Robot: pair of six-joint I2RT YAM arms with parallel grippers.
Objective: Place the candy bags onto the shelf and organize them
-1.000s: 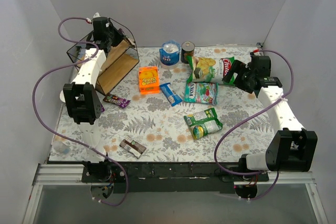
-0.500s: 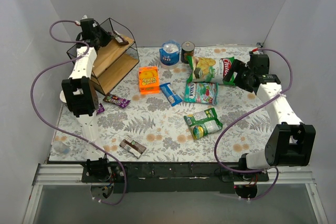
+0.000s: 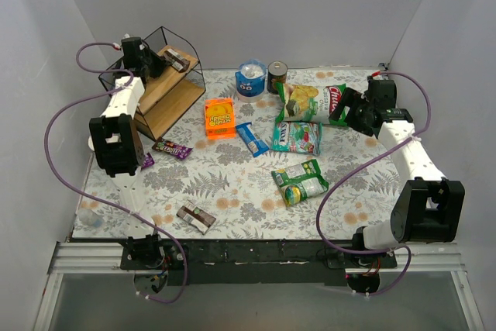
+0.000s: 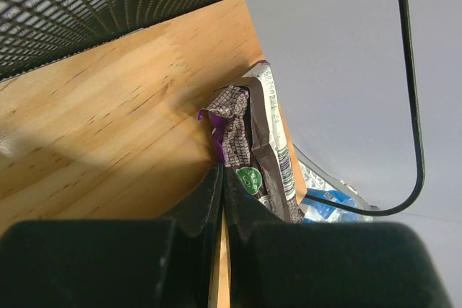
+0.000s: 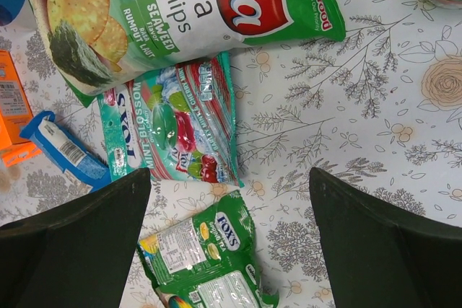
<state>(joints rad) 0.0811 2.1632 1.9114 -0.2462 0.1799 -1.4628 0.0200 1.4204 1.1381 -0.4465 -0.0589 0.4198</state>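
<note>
The shelf stands at the back left. A brown and purple candy bar lies on its top wooden board. My left gripper is shut, its tips right at the near end of that bar. My right gripper is wide open and empty above the table. Below it lie a teal pouch and a green pouch. A blue bar, a purple bar and a brown bar lie on the table.
A large green chip bag lies at the back right, beside my right gripper. A blue can and a dark can stand at the back. An orange pack lies by the shelf. Grey walls close in three sides.
My left gripper has come down towards the top board of the shelf. The brown and purple bar now lies on the top board. The right arm has barely moved.
</note>
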